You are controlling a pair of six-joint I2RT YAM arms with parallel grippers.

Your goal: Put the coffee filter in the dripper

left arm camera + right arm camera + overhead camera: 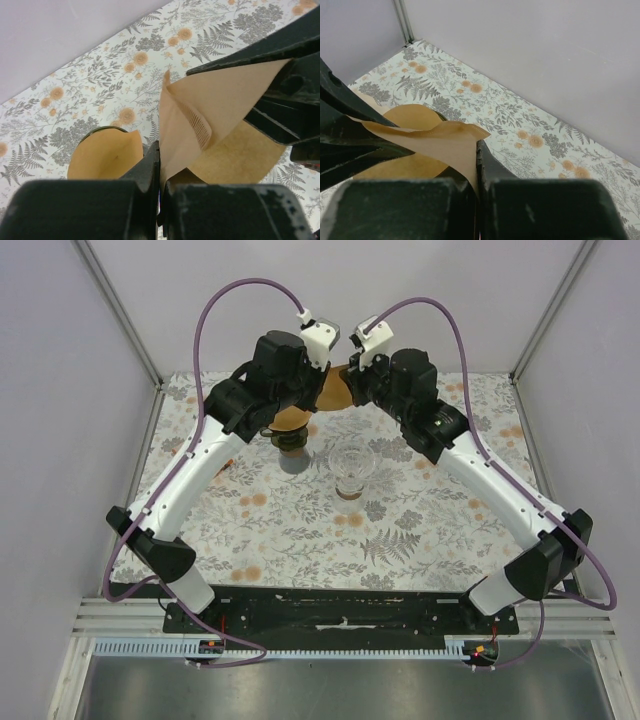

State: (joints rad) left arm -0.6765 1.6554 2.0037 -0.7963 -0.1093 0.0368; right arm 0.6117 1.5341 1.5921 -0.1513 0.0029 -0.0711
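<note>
Pinching filter [220, 100] at opposite edges: left gripper [160, 167] and right gripper [477, 157], both pressed onto paper; dripper [353, 468] stands apart on table [420, 530].

My overhead view is bright and evenly lit, shadows soft beneath the arms [197, 475]; on both wrist views the nearest black fingers [146, 176] go dark and blurred; the floral tablecloth [300, 530] reads sharp.

No legible text, label, brand, number or sign in any view.
</note>
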